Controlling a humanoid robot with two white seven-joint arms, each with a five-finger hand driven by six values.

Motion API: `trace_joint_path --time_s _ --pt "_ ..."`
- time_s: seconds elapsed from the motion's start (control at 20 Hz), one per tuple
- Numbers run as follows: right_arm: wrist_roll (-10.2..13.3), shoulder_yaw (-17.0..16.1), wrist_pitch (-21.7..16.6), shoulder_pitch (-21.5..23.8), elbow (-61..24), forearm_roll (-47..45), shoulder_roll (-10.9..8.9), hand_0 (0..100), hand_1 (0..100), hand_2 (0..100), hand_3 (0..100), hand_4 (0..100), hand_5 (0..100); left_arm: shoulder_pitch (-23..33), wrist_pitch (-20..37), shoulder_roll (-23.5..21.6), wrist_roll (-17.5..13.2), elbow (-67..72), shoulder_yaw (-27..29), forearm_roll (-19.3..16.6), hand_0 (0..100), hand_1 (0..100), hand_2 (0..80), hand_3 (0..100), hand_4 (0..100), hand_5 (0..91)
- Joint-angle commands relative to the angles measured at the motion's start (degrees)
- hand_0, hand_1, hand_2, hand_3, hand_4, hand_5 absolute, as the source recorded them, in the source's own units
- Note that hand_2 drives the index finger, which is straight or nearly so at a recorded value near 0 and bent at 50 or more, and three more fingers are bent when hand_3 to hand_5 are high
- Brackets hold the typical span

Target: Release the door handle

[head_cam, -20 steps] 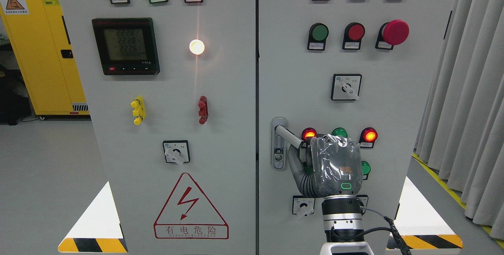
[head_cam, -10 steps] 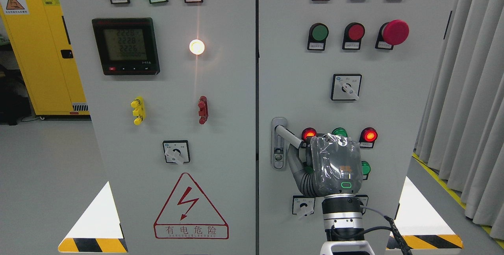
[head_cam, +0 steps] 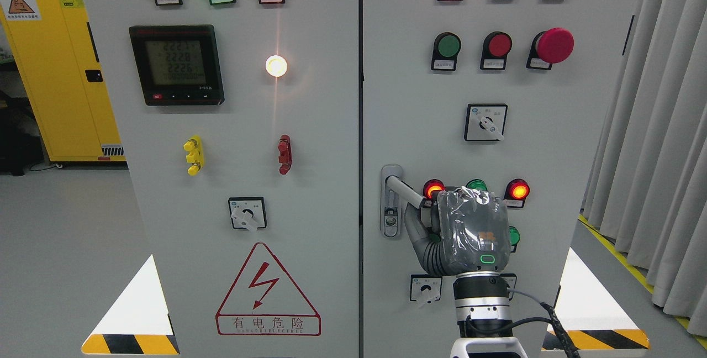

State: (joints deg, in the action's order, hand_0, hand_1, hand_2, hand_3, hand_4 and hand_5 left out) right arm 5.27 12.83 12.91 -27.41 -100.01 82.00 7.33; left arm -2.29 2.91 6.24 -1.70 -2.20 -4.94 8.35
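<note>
The silver door handle (head_cam: 402, 189) sits on the left edge of the right cabinet door (head_cam: 420, 126). Its lever slants down to the right from the lock plate (head_cam: 391, 220). My right hand (head_cam: 469, 231), wrapped in clear plastic, comes up from the bottom edge and reaches the lever's outer end. The back of the hand faces me, so I cannot see whether it holds the lever. My left arm is out of view.
Lit red lamps (head_cam: 519, 189) and green lamps (head_cam: 476, 185) sit around the hand, with a rotary switch (head_cam: 425, 289) just below it. The left door carries a meter (head_cam: 177, 65) and a warning triangle (head_cam: 268, 291). Grey curtains (head_cam: 657, 126) hang at right, and a yellow cabinet (head_cam: 49, 70) stands at left.
My right hand has drifted a few pixels to the right and up. The handle lever has not moved.
</note>
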Motion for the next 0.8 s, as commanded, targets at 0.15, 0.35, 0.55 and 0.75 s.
trace_joint_path --time_s 0.15,0.35,0.55,0.75 --pt "0.0 -0.2 0.0 0.0 -0.1 0.0 -0.03 65 36 100 100 100 100 0.0 0.0 0.0 0.0 0.0 -0.1 0.0 12 56 0.0 0 0 0.0" --pt "0.0 -0.2 0.0 0.0 -0.1 0.0 -0.04 65 35 100 100 100 100 0.0 0.0 0.0 0.0 0.0 -0.1 0.0 12 56 0.0 0 0 0.0" --pt "0.0 -0.2 -0.1 -0.1 -0.2 0.0 -0.04 65 34 100 100 100 100 0.0 0.1 0.0 0.0 0.0 -0.1 0.0 12 56 0.0 0 0 0.0" --pt "0.0 -0.2 -0.1 -0.4 -0.2 0.0 -0.04 65 34 100 100 100 100 0.0 0.1 0.0 0.0 0.0 0.0 0.0 12 56 0.0 0 0 0.0"
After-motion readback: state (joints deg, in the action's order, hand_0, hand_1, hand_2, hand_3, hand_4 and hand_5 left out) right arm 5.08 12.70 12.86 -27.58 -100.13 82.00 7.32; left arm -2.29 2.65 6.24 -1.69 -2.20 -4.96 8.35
